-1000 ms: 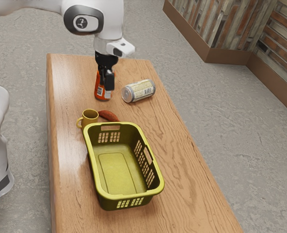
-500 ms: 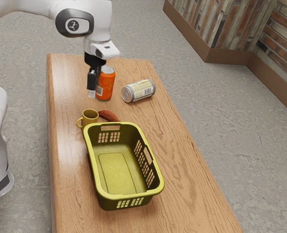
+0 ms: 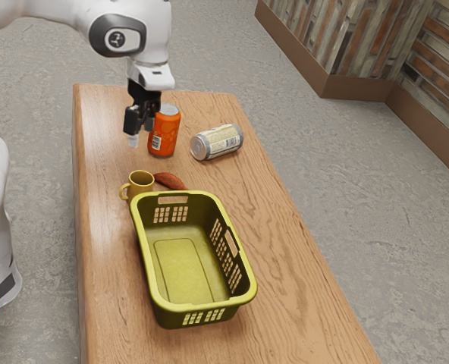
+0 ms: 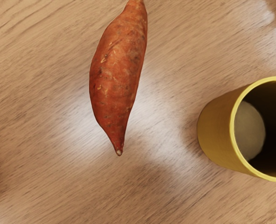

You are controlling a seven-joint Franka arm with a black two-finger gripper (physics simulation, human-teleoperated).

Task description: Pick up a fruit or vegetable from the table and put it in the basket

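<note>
Yellow mug [image 3: 137, 187]: just beside the vegetable.
Jaws [image 3: 141, 135]: parted, empty, raised.
Sweet potato [image 3: 170, 181]: on counter [image 3: 107, 250], basketward of jaws, toward the exterior view's right; long axis slants from mug toward basket.
Green basket [image 3: 180, 273]: beyond it, likely drop spot.

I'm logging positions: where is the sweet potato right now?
In the exterior view, the sweet potato lies on the table, just to the view's right of the yellow mug, close by the green basket.
</note>
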